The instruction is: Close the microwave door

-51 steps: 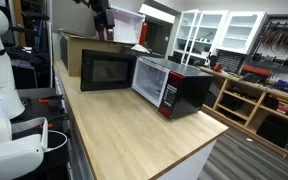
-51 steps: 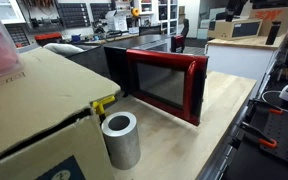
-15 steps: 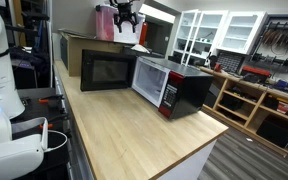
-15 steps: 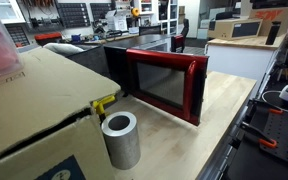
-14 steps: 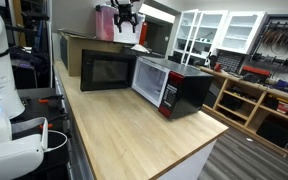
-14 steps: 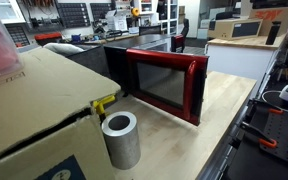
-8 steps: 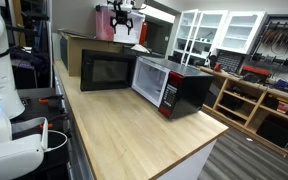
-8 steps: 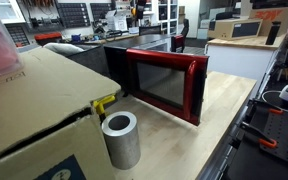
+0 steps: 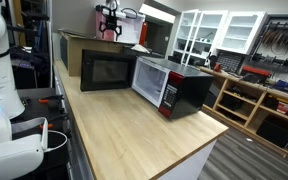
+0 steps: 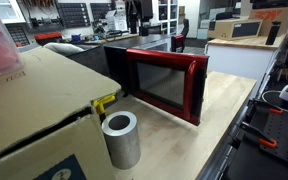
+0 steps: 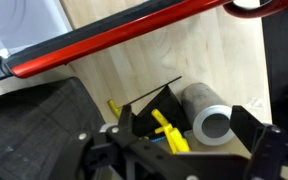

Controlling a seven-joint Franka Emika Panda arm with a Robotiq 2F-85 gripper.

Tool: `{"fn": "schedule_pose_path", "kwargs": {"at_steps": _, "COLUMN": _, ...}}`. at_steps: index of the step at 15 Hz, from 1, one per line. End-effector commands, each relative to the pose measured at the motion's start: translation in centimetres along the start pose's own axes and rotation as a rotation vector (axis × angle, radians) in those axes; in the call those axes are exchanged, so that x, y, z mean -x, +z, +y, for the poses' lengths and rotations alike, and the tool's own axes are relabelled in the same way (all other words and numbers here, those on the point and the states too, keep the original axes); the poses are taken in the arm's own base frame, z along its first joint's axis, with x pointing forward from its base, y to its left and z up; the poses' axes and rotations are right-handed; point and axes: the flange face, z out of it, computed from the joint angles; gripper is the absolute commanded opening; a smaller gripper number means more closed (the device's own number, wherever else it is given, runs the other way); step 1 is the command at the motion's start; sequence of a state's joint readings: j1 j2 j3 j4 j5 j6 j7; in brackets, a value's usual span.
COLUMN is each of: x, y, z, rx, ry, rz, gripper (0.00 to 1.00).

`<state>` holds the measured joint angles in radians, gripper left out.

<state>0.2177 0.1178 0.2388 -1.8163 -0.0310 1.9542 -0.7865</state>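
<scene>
The microwave (image 9: 189, 90) stands on the wooden counter (image 9: 124, 135), with a black casing and a red control strip. Its door (image 9: 107, 70) is swung wide open, and the black inner face shows in this exterior view. The red outer face with dark glass (image 10: 164, 85) shows in an exterior view, with the casing (image 10: 119, 55) behind it. My gripper (image 9: 109, 14) hangs high above the door and touches nothing. It also shows at the top of an exterior view (image 10: 136, 12). In the wrist view the gripper (image 11: 189, 122) is open and empty, and the door's red top edge (image 11: 134, 35) lies below it.
A brown cardboard box (image 9: 79, 45) stands behind the open door and is large in an exterior view (image 10: 34, 110). A grey cylinder (image 10: 121, 140) and a yellow piece (image 10: 104, 103) sit beside it, both also in the wrist view (image 11: 209, 115). White cabinets (image 9: 224, 30) stand beyond the counter's edge.
My gripper has moved sideways along the top, from my side of the counter towards the open door and the box. The door and microwave have not moved.
</scene>
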Motion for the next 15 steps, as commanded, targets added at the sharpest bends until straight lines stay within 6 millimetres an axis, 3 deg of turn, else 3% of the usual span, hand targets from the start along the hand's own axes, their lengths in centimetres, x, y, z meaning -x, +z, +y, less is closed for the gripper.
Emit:
{"fn": "schedule_pose_path", "kwargs": {"at_steps": 1, "x": 0.1, "y": 1.7, "z": -1.1, "rx": -0.020, "ry": -0.114, "rz": -0.100, "gripper": 1.00}}
{"fn": "schedule_pose_path", "kwargs": {"at_steps": 10, "x": -0.4, "y": 8.3, "z": -5.6, "rx": -0.066, "ry": -0.257, "rz": -0.235, "gripper": 1.00}}
{"fn": "schedule_pose_path", "kwargs": {"at_steps": 11, "x": -0.2, "y": 8.8, "z": -6.0, "rx": -0.064, "ry": -0.276, "rz": -0.257, "gripper": 0.76}}
{"fn": "schedule_pose_path", "kwargs": {"at_steps": 12, "x": 0.0, "y": 9.3, "z": -6.3, "rx": -0.063, "ry": -0.294, "rz": -0.280, "gripper": 0.74}}
{"fn": "schedule_pose_path", "kwargs": {"at_steps": 15, "x": 0.8, "y": 10.2, "z": -6.6, "rx": -0.048, "ry": -0.326, "rz": -0.333, "gripper": 0.51}}
